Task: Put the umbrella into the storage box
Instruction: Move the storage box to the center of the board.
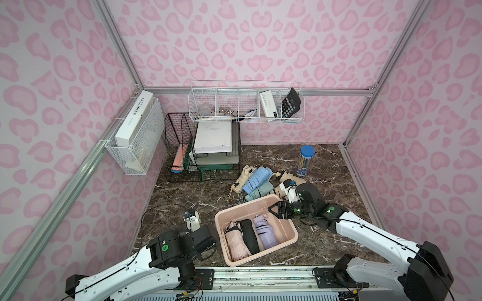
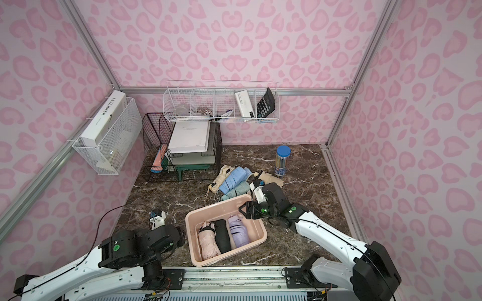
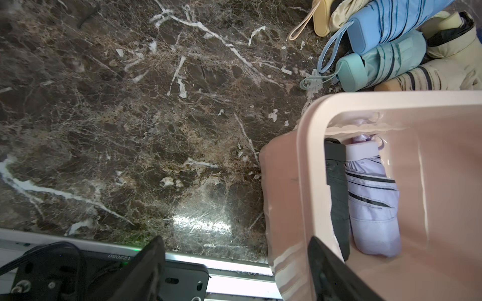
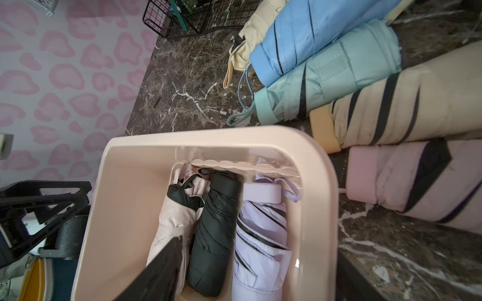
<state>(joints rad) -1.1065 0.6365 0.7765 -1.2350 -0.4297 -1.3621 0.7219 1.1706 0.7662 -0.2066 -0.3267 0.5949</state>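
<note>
I count three umbrellas packed side by side in the storage box [image 1: 247,205], lilac umbrella [image 1: 266,232] toward its 3 o'clock. Right gripper [image 1: 280,209] hangs spread and empty over the 1 o'clock corner, I guess for the mint umbrella [image 1: 257,191] at 12. Left gripper [image 3: 236,243] gapes astride the 9 o'clock wall, maybe to brace it.

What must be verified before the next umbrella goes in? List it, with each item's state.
1. Room in the shallow pale pink plastic storage box: ok; bare floor beside the lilac folded umbrella.
2. Right gripper empty: ok; jaws open, at the box's far corner.
3. Left gripper clear of the box: not ok; its open jaws appear to straddle the side wall.
4. Next pick within reach: ok; the beige black-striped folded umbrella lies just beyond the far rim.
5. Wrist loop of the mint-green folded umbrella free of the rim: ok; it lies on the marble beyond it.
</note>
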